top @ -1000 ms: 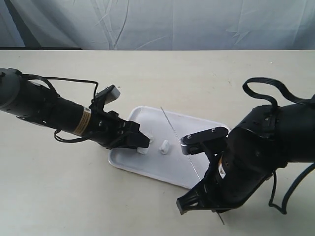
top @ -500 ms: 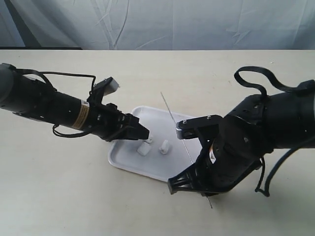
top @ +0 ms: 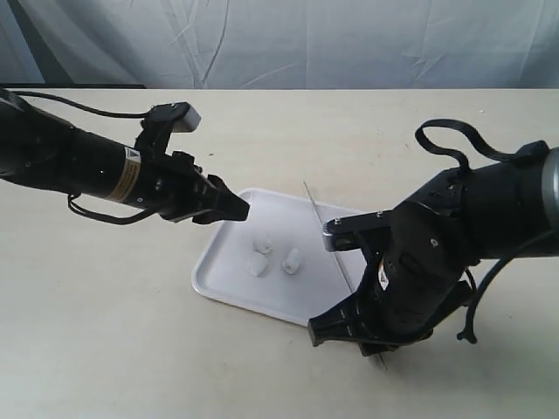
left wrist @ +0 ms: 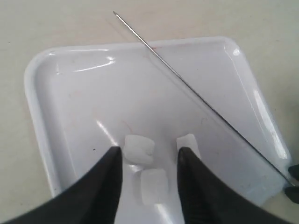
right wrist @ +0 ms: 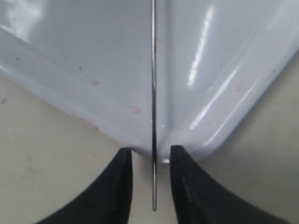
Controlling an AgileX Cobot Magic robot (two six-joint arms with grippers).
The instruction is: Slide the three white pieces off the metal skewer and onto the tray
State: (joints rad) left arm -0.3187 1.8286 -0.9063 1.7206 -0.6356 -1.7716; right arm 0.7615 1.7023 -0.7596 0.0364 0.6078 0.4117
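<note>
Three white pieces (top: 259, 247) (top: 255, 266) (top: 293, 259) lie loose on the white tray (top: 229, 281), off the skewer. In the left wrist view they (left wrist: 139, 148) (left wrist: 154, 184) (left wrist: 188, 142) show beyond my open left gripper (left wrist: 150, 150), which holds nothing. That gripper (top: 236, 209) hovers at the tray's left corner. The bare metal skewer (top: 316, 209) (left wrist: 196, 98) runs slantwise across the tray's right part. Its near end (right wrist: 153, 70) passes between the fingers of my open right gripper (right wrist: 150, 149) without touching either, just past the tray's rim (right wrist: 117, 135).
The tray rests on a beige table (top: 105, 349) with a pale cloth backdrop (top: 288, 44) behind. My bulky right arm (top: 428, 262) covers the tray's near right corner and most of the skewer's lower half. A black cable (top: 450, 140) loops above it.
My left gripper has pulled back up and to the left, away from the pieces. The right arm has shifted and the skewer's far tip has moved slightly right.
</note>
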